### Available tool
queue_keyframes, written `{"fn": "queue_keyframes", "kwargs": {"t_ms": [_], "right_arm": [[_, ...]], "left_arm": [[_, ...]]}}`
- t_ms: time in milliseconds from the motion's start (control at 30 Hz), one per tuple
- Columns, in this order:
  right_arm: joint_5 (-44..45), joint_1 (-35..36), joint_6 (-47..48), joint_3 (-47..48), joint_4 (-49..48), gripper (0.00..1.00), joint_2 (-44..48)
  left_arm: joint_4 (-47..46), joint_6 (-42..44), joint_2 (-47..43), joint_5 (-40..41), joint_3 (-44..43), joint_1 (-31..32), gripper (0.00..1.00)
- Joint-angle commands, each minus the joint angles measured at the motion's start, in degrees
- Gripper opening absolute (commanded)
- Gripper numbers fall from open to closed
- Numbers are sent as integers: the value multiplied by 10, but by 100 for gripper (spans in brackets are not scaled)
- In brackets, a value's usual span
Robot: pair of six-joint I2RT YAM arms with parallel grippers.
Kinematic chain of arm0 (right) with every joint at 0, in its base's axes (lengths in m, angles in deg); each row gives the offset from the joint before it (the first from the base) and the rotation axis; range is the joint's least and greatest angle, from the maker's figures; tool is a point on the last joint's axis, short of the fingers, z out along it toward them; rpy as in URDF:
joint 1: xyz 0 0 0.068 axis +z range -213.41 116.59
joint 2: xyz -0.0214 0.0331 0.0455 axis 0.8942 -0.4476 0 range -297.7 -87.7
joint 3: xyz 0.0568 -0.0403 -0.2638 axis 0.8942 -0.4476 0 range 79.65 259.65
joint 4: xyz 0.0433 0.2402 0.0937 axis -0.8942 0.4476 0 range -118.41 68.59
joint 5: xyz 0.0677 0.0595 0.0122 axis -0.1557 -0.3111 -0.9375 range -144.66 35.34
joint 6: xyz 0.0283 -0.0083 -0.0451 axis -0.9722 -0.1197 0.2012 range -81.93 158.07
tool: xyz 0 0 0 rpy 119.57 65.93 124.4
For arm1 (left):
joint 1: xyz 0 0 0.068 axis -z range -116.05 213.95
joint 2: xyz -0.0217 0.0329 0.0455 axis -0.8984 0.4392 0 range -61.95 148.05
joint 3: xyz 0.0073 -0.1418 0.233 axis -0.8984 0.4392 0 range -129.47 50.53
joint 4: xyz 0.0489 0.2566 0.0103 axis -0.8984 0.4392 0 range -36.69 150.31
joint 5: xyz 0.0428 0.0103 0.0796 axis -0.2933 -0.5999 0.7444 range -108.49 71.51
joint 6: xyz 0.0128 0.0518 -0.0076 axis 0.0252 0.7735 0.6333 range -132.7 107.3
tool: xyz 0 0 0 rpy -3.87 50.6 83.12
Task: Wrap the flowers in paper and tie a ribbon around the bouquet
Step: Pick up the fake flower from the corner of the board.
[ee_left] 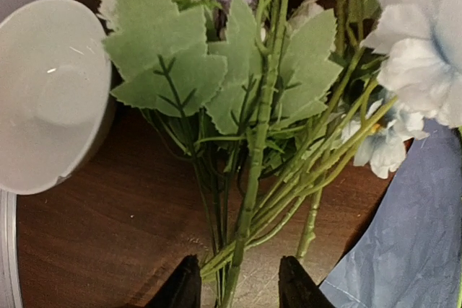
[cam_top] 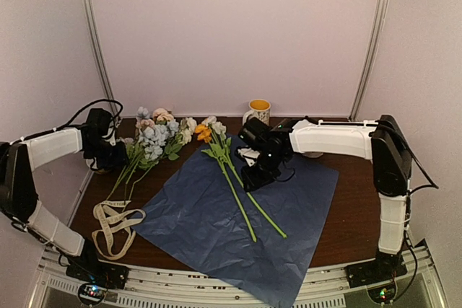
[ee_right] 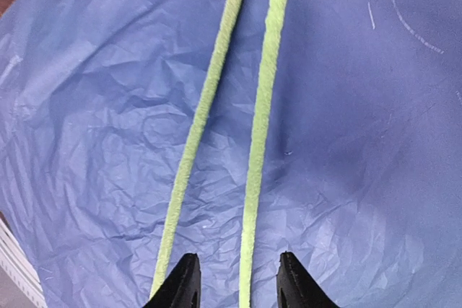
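The blue paper lies spread flat on the table. Two flowers with orange and white blooms lie on it, their long stems pointing to the near side. My right gripper hovers open over them, one stem running between its fingers without touching. The remaining flowers lie in a bunch on bare wood left of the paper. My left gripper is open, its fingers either side of that bunch's green stems with gaps showing. The cream ribbon lies looped at the near left.
A yellow-and-white mug stands at the back behind the paper. A white round object sits close to the left of the bunch. A corner of the paper reaches near the left gripper.
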Motion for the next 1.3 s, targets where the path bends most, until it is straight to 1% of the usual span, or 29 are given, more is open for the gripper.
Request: {"fn": "queue_keyframes", "kwargs": {"t_ms": [0,133,200,267,300,433,533,833,933,1000,1167,1267], "right_arm": [[7,-2,9,-10,-4,38,28],[7,-3,8,-17,-4,38,33],[6,-3,8,-15,-4,38,36],[6,-3,8,-8,1,38,39],[9,-3,8,-4,8,38,42],[37,-3,8,-9,12,39,61],[41,-3,7,-4,18,39,65],[57,-3,4,-8,13,39,88],[49,-2,12,-6,-6,39,99],[39,0,22,1,-20,39,113],[29,9,20,15,-64,39,155],[-15,15,-8,-18,-176,39,200]], "left_arm": [[2,23,42,-12,-18,-4,37],[7,29,54,10,-19,-5,21],[1,29,50,3,-11,-5,14],[-2,27,44,0,-5,-5,3],[-3,25,38,-1,-2,-4,0],[-6,21,-1,4,6,-4,0],[-2,22,-34,19,6,-5,0],[-60,48,-160,6,37,-3,0],[-83,48,-212,2,52,7,0],[-100,47,-264,-5,64,19,0],[-134,48,-359,-15,85,69,0],[-180,42,-386,-32,96,119,0]]}}
